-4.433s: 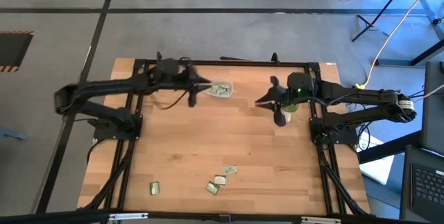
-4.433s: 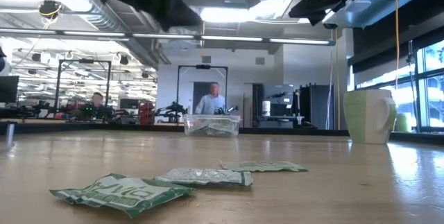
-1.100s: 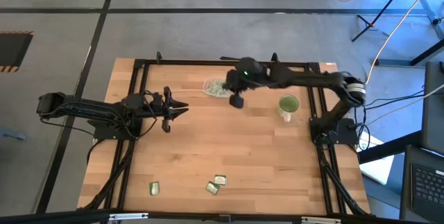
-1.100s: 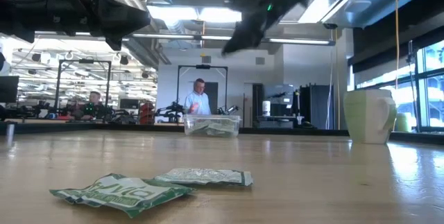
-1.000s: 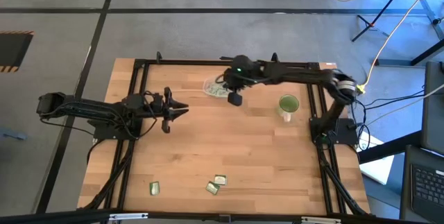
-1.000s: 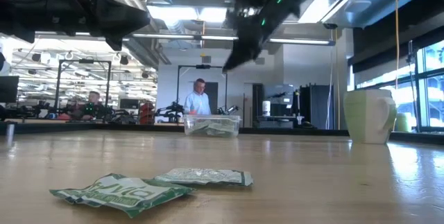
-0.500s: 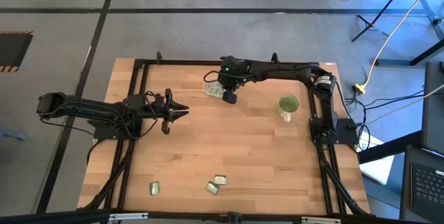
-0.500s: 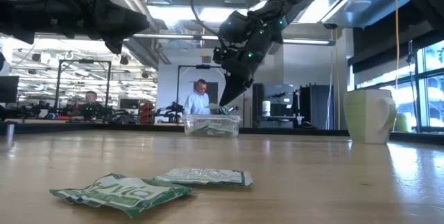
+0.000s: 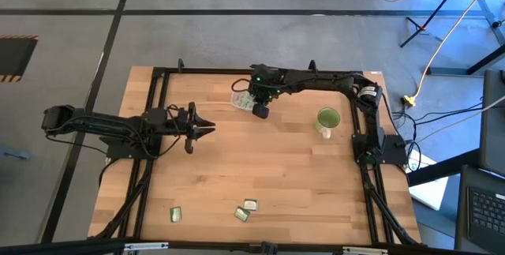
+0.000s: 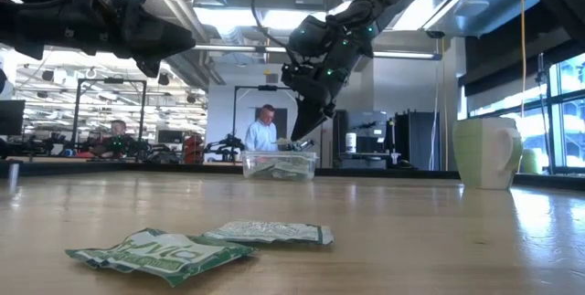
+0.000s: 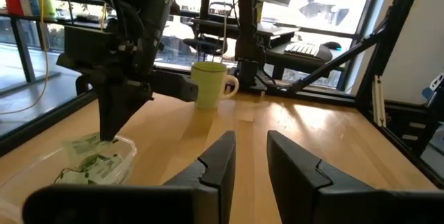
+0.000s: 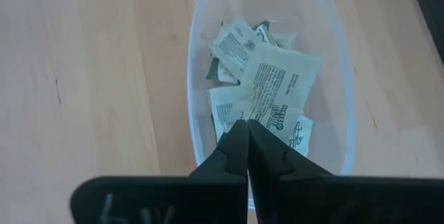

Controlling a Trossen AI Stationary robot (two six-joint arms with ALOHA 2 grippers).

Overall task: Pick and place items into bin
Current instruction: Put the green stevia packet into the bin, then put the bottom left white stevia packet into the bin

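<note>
The clear bin point(image 9: 245, 100) stands near the table's far edge with several pale green and white packets in it point(image 12: 239, 44). My right gripper point(image 12: 247, 123) hangs straight over the bin point(image 10: 279, 164), shut on one packet point(image 12: 281, 89). Three more packets point(image 9: 176, 215) point(image 9: 242, 214) point(image 9: 251, 204) lie flat by the near edge, two of them close in the low view point(image 10: 160, 251) point(image 10: 270, 233). My left gripper point(image 9: 208, 129) hovers left of centre, open and holding nothing point(image 11: 251, 148). My right gripper pinches the packet by its edge point(image 12: 255, 118) between the two fingertips, coming from above and pointing down. The packet hangs below the fingers over the bin's open top point(image 10: 294, 145). I cannot tell whether it touches the packets inside.
A green cup with a white base point(image 9: 328, 119) stands right of the bin point(image 10: 486, 152) point(image 11: 208, 84). Black frame rails point(image 9: 237, 72) run along the table's far edge and sides. A person point(image 10: 265, 133) stands in the room beyond. Bare wood point(image 9: 268, 160) lies between the bin and the near packets.
My right gripper has moved a little toward the table's left and come down from high up until it sits just above the bin, fingers pointing down, the packet now in its shut fingers.
</note>
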